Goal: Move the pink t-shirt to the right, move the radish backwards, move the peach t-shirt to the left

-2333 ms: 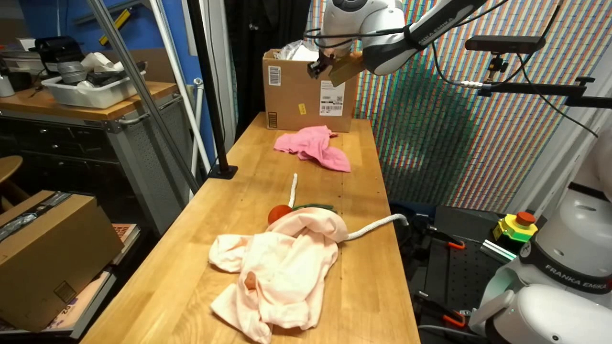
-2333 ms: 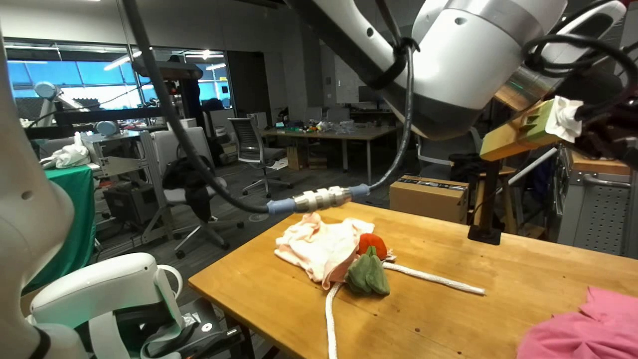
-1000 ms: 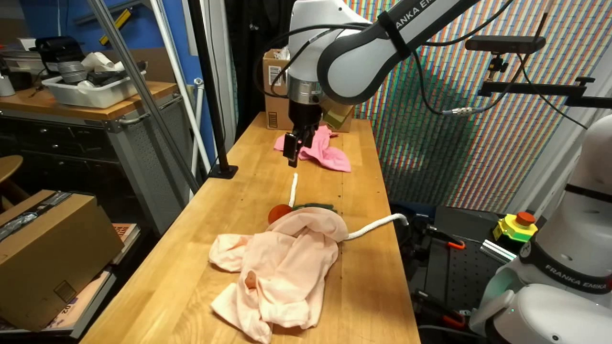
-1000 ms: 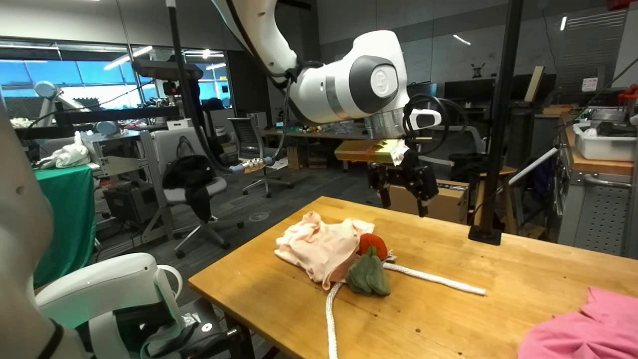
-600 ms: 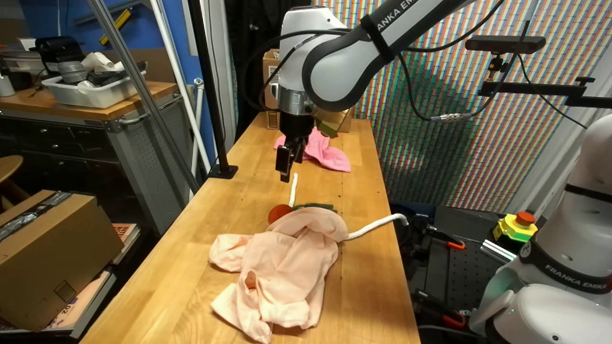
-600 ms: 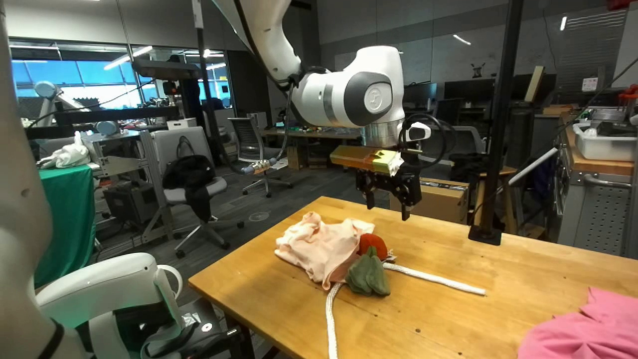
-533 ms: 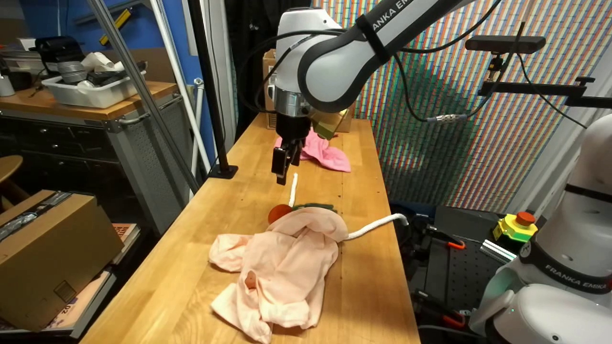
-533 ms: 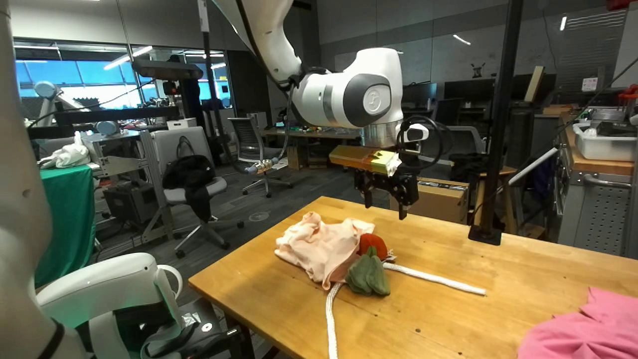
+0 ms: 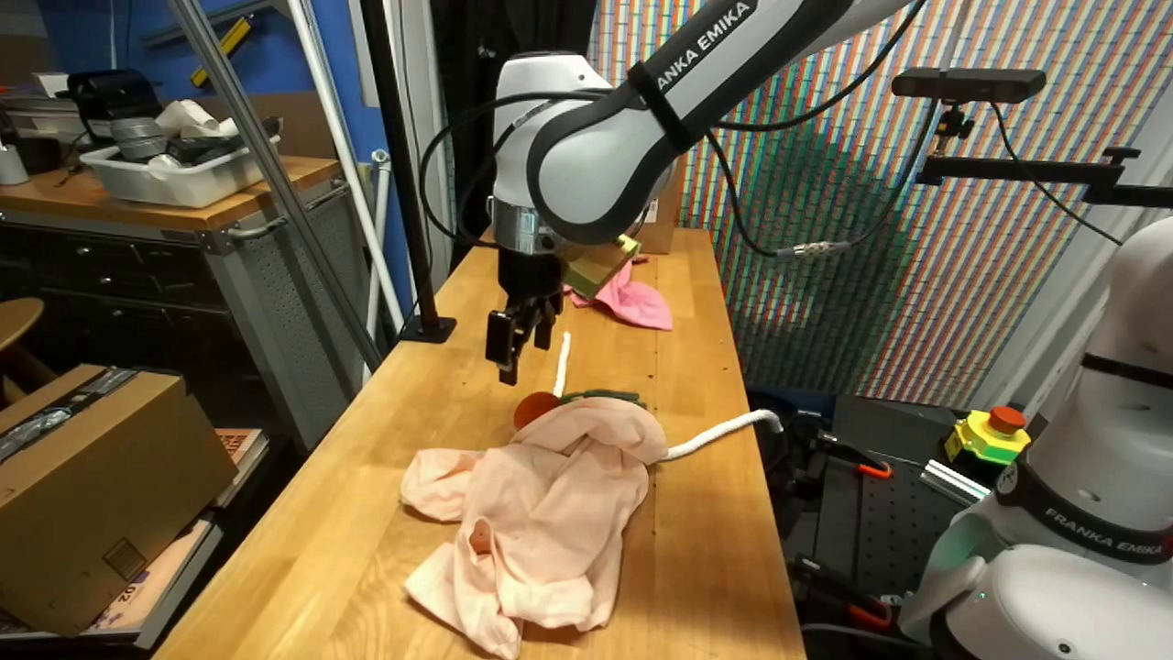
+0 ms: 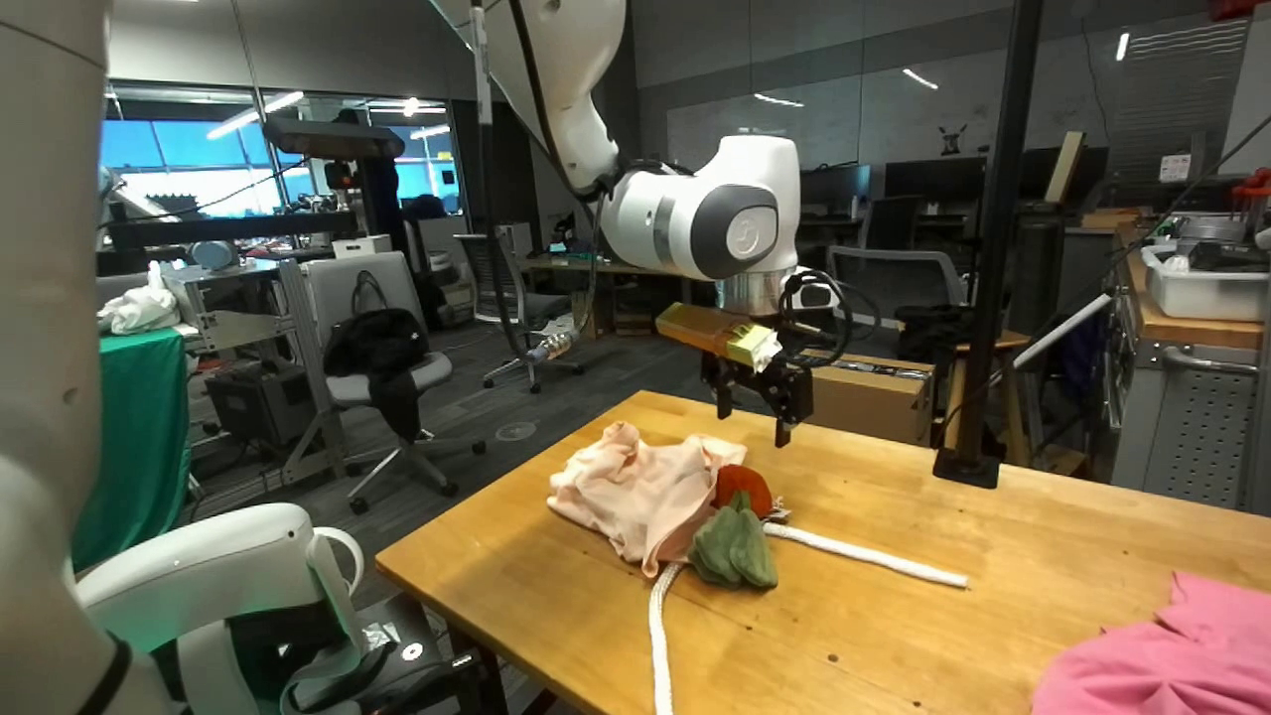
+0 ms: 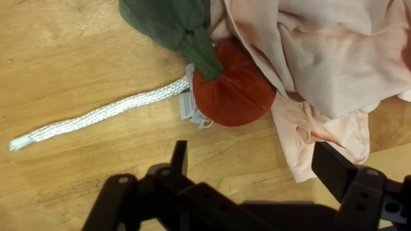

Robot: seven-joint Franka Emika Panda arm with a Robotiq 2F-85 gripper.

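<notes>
Now the fingers (image 11: 334, 170), spread wide and empty, have sunk nearer the radish (image 11: 236, 91).

hand (image 10: 755, 425) | lower than before | closer to radish (image 10: 745, 487) and peach t-shirt (image 10: 635, 497) | arm (image 10: 640, 218) lowered too

In an exterior view | table (image 9: 715, 550): front t-shirt (image 9: 550, 532) — radish (image 9: 534, 410) touching, behind | rear t-shirt (image 9: 637, 302) farther back
</notes>
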